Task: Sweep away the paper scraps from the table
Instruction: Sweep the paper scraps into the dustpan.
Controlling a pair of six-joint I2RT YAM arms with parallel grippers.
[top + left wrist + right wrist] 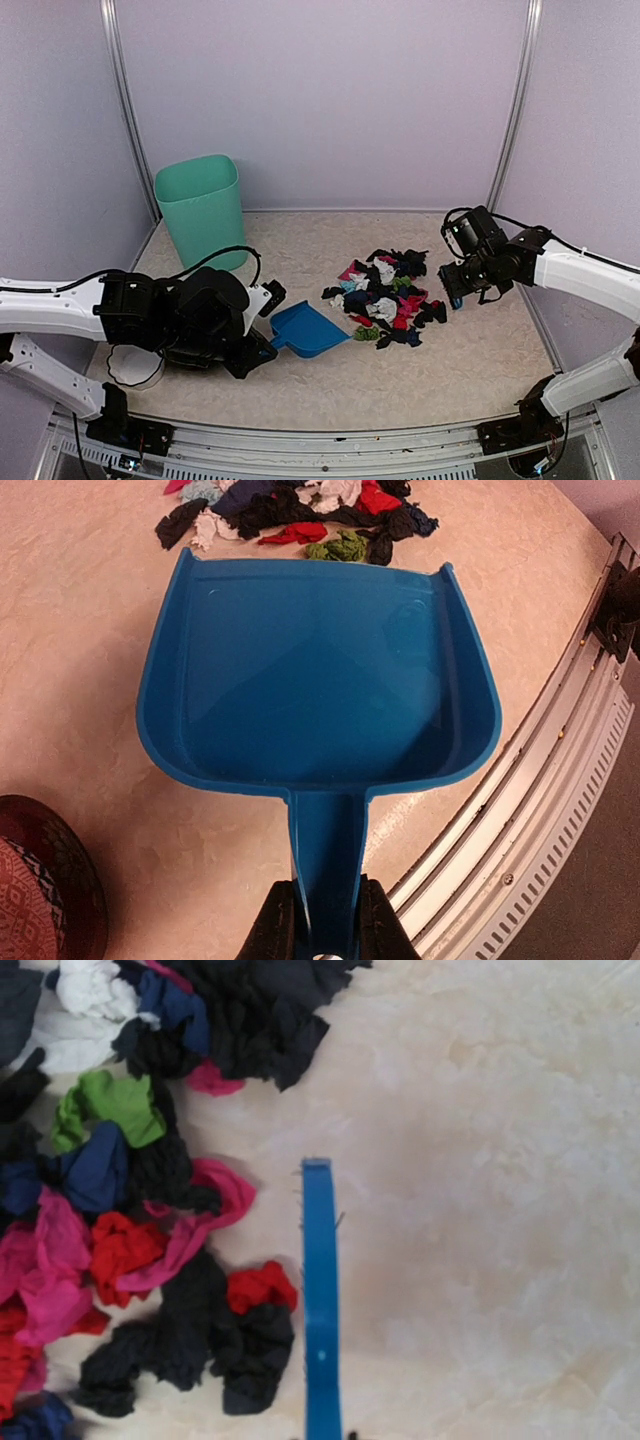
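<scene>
The paper scraps (385, 298) lie in one loose heap right of the table's (450, 370) middle, mostly black with pink, red, white and green bits. A blue dustpan (305, 330) is held above the table left of the heap, its open lip toward the scraps (300, 510). My left gripper (322, 920) is shut on the dustpan's (315, 670) handle. My right gripper (458, 295) hangs at the heap's right edge, shut on a blue hand brush (320, 1290). The brush stands just right of a red and a black scrap (150, 1210); the right gripper (322, 1435) barely shows at the frame's bottom.
A mint green bin (203, 210) stands at the back left by the wall. The metal front rail (520, 820) runs along the table's front edge. A dark red patterned round thing (40, 880) lies beside the left gripper. Walls enclose the table on three sides.
</scene>
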